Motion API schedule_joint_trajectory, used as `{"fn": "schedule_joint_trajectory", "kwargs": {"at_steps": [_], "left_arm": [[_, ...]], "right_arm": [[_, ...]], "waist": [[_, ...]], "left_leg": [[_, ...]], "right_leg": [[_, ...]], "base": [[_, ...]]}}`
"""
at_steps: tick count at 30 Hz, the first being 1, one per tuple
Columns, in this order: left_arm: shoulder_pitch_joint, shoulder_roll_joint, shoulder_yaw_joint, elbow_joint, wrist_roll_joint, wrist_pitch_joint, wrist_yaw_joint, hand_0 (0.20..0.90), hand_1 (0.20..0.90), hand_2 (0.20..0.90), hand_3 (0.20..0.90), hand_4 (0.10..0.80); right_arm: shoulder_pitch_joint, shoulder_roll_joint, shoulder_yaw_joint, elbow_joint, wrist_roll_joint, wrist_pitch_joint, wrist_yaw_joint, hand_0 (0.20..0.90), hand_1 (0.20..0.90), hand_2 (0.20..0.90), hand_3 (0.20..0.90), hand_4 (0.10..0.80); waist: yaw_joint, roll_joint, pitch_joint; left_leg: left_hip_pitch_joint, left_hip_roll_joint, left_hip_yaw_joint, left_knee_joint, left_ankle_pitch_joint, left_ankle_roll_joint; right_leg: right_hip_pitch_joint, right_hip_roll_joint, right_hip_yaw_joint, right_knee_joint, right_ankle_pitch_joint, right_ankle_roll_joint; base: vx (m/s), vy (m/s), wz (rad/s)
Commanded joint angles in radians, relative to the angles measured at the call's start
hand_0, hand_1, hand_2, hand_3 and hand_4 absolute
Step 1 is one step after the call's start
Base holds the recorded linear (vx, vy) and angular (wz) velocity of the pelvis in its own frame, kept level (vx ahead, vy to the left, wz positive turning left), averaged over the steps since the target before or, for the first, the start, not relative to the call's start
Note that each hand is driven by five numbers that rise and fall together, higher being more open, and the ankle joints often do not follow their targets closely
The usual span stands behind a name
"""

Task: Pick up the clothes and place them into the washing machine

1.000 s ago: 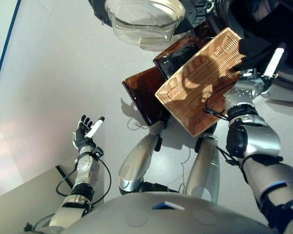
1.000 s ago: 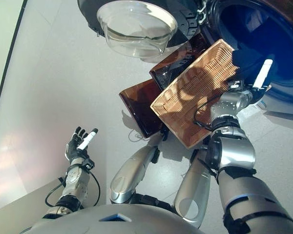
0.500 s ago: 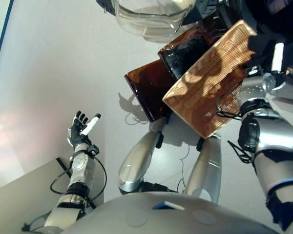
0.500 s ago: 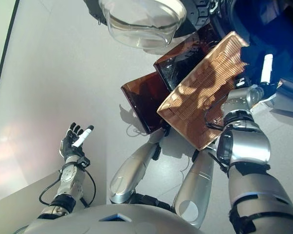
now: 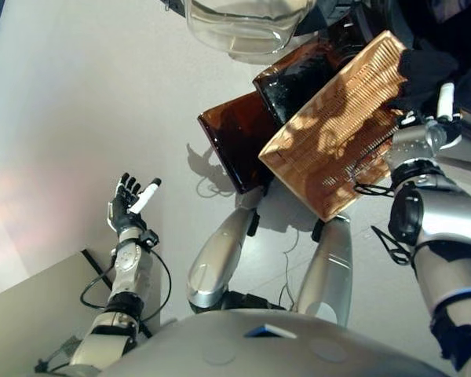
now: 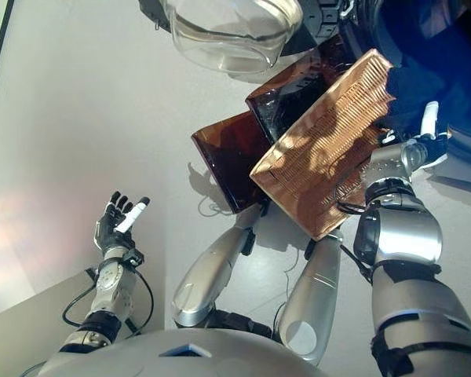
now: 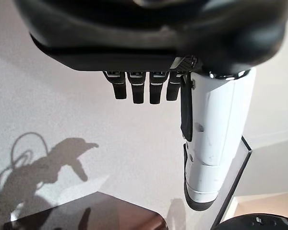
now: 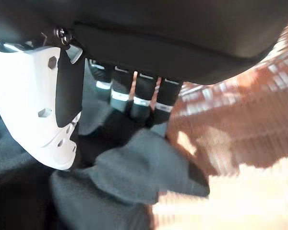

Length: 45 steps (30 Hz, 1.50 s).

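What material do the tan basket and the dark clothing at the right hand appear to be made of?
The basket looks like woven wicker or rattan: tan, matte, with ribbed rows. The dark clothing at the right hand looks like soft matte fabric, since it folds and drapes; the exact fibre cannot be told.

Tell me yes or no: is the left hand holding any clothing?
No. The left hand is held open over bare floor with nothing in it, away from the wicker basket.

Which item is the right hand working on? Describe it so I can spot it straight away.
Find the washing machine's dark round opening at upper right. The woven basket is tilted against its edge. At the basket's upper corner lies the dark cloth under the right hand: soft and black, unlike the ribbed tan basket and the glossy brown panels beside it.
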Motion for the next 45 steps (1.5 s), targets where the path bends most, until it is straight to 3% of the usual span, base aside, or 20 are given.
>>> {"fn": "schedule_joint_trajectory", "kwargs": {"at_steps": [1,16,28,29,45], "left_arm": [[-0.004,0.120,0.056,-0.002,0.004,-0.087,0.026,0.900,0.900,0.900,0.900,0.800],[0.000,0.147,0.071,-0.012,0.007,-0.084,0.027,0.900,0.900,0.900,0.900,0.800],[0.009,0.156,0.089,-0.045,0.002,-0.104,0.037,0.900,0.900,0.900,0.900,0.800],[0.002,0.156,0.084,-0.042,-0.002,-0.101,0.037,0.900,0.900,0.900,0.900,0.800],[0.002,0.144,0.058,-0.025,-0.038,-0.077,-0.020,0.900,0.900,0.900,0.900,0.800]], "right_arm": [[-0.134,-0.108,0.094,-0.096,-0.072,-0.088,0.053,0.200,0.200,0.200,0.200,0.300],[-0.177,-0.138,0.161,-0.112,-0.201,-0.061,0.001,0.200,0.200,0.200,0.200,0.300],[-0.274,-0.220,0.191,-0.204,-0.224,-0.114,-0.053,0.200,0.200,0.200,0.200,0.300],[-0.289,-0.226,0.197,-0.179,-0.205,-0.105,-0.044,0.900,0.900,0.900,0.900,0.800],[-0.178,-0.055,0.126,-0.099,-0.043,-0.076,0.104,0.900,0.900,0.900,0.900,0.800]], "waist": [[0.037,-0.040,-0.052],[0.044,-0.055,-0.047],[0.052,-0.055,-0.039],[0.052,-0.058,-0.040],[0.056,-0.077,-0.055]], "left_leg": [[-0.008,-0.035,0.013,0.075,-0.090,-0.071],[-0.003,-0.034,0.009,0.074,-0.088,-0.074],[-0.021,-0.041,0.003,0.068,-0.078,-0.076],[-0.020,-0.042,0.004,0.067,-0.078,-0.077],[0.027,-0.053,0.007,0.065,-0.092,-0.061]], "right_leg": [[0.140,-0.008,0.022,-0.171,0.041,0.003],[0.166,-0.009,0.005,-0.188,0.045,0.001],[0.152,-0.012,0.002,-0.190,0.048,0.005],[0.156,-0.017,0.002,-0.193,0.051,0.006],[0.225,-0.038,0.002,-0.237,0.069,0.011]], "base": [[0.000,0.000,0.00],[0.002,-0.004,0.02],[0.001,0.003,0.00],[0.009,0.018,0.03],[0.006,0.004,0.01]]}}
